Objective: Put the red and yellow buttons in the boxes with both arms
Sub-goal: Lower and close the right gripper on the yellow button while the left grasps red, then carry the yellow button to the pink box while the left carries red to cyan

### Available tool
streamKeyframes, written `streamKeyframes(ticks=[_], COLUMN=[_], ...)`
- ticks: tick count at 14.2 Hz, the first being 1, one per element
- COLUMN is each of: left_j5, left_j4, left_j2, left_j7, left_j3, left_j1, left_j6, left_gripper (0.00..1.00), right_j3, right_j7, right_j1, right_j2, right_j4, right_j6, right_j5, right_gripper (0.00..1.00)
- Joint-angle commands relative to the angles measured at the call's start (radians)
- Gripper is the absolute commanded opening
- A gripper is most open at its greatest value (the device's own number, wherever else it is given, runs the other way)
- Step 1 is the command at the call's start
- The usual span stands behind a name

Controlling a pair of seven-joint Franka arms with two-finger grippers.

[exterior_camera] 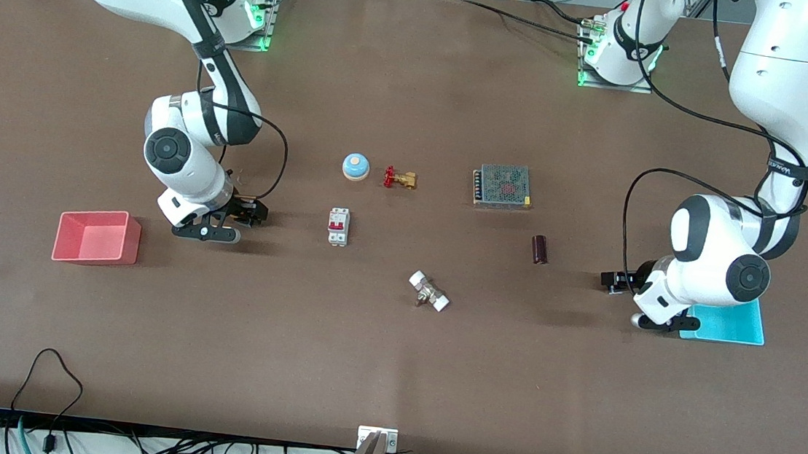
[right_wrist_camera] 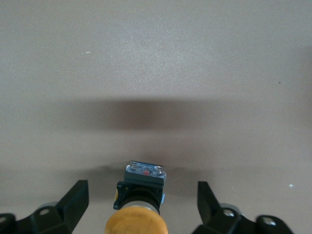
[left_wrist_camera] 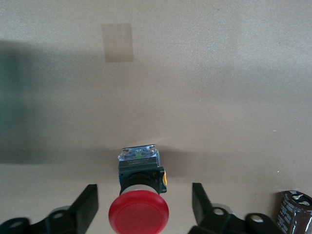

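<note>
The red button (left_wrist_camera: pixel 139 212) lies on the table between the open fingers of my left gripper (left_wrist_camera: pixel 144 195), with a gap on each side. In the front view my left gripper (exterior_camera: pixel 634 291) is low at the table beside the cyan box (exterior_camera: pixel 732 325), and its hand hides the button. The yellow button (right_wrist_camera: pixel 138 222) lies between the open fingers of my right gripper (right_wrist_camera: pixel 142 192), untouched. In the front view my right gripper (exterior_camera: pixel 233 221) is low beside the pink-red box (exterior_camera: pixel 98 257), which is empty.
In the middle of the table are a blue-rimmed bell (exterior_camera: pixel 355 166), a brass valve (exterior_camera: pixel 399 178), a grey mesh-topped unit (exterior_camera: pixel 502 186), a white circuit breaker (exterior_camera: pixel 338 226), a white-ended fitting (exterior_camera: pixel 429 291) and a dark capacitor (exterior_camera: pixel 539 250), which also shows in the left wrist view (left_wrist_camera: pixel 295 212).
</note>
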Motion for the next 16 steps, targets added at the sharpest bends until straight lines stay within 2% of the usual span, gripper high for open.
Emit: streamKeyframes(ticks=[1,2,4,5,7,9,11,13,15,16], left_j5=[0.012,0.012,0.012,0.012,0.012,0.012,0.041,0.134,0.145,0.146], left_j4=[-0.033,-0.034,-0.045,-0.046,-0.046,-0.046,-0.036,-0.010,0.058,0.084], left_j2=[-0.025,-0.025,-0.037,-0.044,-0.071,-0.128,-0.201,-0.246,-0.217,-0.202], left_j7=[0.008,0.007,0.017,0.024,0.021,0.017,0.019,0.089,0.204,0.232], left_j3=[0.006,0.006,0.006,0.006,0.006,0.006,0.010,0.007,0.007,0.009], left_j1=[-0.002,-0.001,-0.001,0.001,0.003,0.007,0.036,0.117,0.189,0.197], left_j6=[0.001,0.001,0.001,0.001,-0.002,-0.085,-0.162,-0.209,-0.237,-0.237], left_gripper=[0.55,0.41,0.21,0.13,0.05,0.03,0.02,0.03,0.02,0.02], right_j3=[0.006,0.008,0.008,0.008,0.009,0.014,0.021,0.021,0.021,0.021], right_j7=[0.021,0.022,0.025,0.025,0.025,0.028,0.036,0.015,0.007,-0.031], right_j1=[-0.003,-0.003,-0.003,-0.002,-0.002,-0.003,-0.006,-0.009,-0.040,-0.063], right_j2=[-0.013,-0.008,-0.007,-0.007,-0.007,-0.007,-0.007,-0.020,-0.091,-0.127], right_j4=[-0.018,-0.018,-0.018,-0.018,-0.018,-0.018,-0.018,-0.010,0.010,0.045], right_j6=[0.016,0.016,0.018,0.018,0.018,0.016,0.013,0.009,-0.060,-0.144], right_j5=[-0.017,-0.017,-0.017,-0.017,-0.017,-0.015,-0.015,-0.015,-0.013,-0.013], right_gripper=[0.89,0.85,0.76,0.67,0.44,0.23,0.16,0.11,0.11,0.11])
